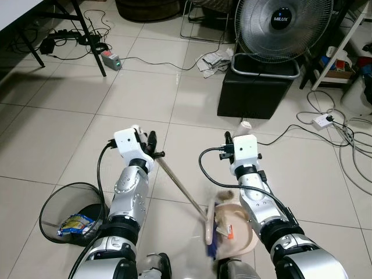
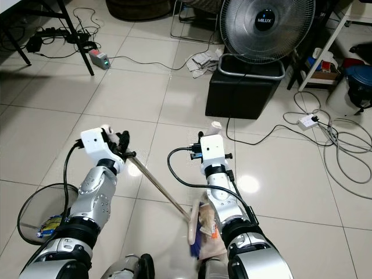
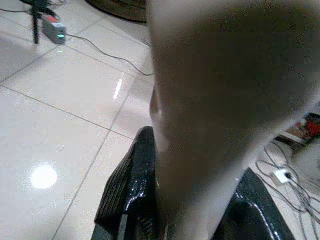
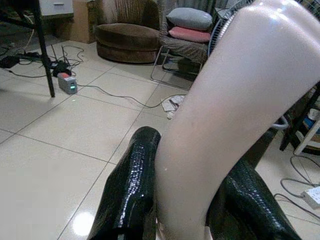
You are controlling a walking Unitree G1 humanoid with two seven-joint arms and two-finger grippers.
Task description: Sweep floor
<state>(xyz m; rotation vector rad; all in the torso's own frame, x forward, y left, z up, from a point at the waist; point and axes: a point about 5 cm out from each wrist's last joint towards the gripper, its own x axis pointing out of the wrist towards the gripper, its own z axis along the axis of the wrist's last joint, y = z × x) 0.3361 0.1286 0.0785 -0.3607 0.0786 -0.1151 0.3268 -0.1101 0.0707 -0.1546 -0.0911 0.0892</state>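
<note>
Left hand (image 1: 152,141): raised over the tiled floor (image 1: 70,145), black fingers (image 3: 127,190) pinching the beige top of the broom (image 1: 181,187). The thin handle slopes from there down and right to the bristle end, near the robot's feet.

Right hand (image 4: 175,200): fingers (image 4: 131,180) pressed on the beige dustpan handle (image 4: 225,115). The dustpan (image 1: 235,224) sits low at near centre, under the right arm, with the broom head and bits of coloured litter at it.

Bin (image 1: 72,215): black mesh, near left, holding a yellow wrapper (image 1: 75,222).

Fan (image 1: 283,26): far right, on a black box (image 1: 253,93).

Crumpled paper (image 1: 214,61): on the floor left of the box.

Power strip (image 1: 111,60): far left, cable trailing right.

Cables (image 1: 343,136): loose at right.
</note>
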